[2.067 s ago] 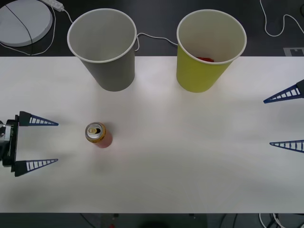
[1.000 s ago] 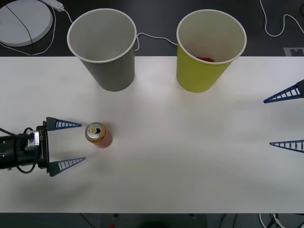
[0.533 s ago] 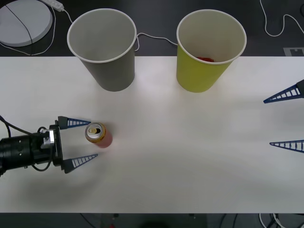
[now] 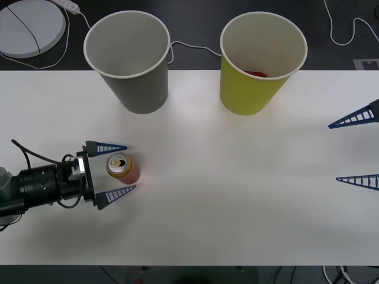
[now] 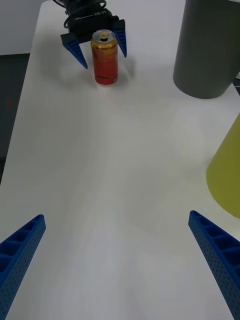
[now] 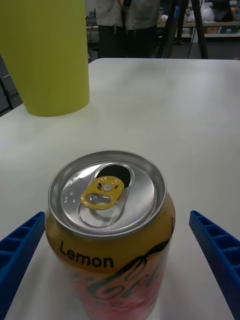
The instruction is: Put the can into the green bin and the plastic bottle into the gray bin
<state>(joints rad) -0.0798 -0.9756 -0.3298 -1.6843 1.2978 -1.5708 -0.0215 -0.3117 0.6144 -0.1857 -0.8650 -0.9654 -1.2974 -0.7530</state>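
Left gripper [image 4: 123,167]: spread wide, one finger on each side of the can, gripping nothing.
Can [image 4: 122,168]: upright on the table [image 4: 237,195], between the left fingers, apart from both.
Gray bin [image 4: 128,59]: upright, well beyond the left fingertips.
Green bin [image 4: 261,61]: upright, beyond and off to the right.
Right gripper [image 4: 355,149]: open wide at the table's right edge, empty, far from the can.

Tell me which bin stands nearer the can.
The gray bin, standing just beyond the can on the robot's left; the green bin stands farther right.
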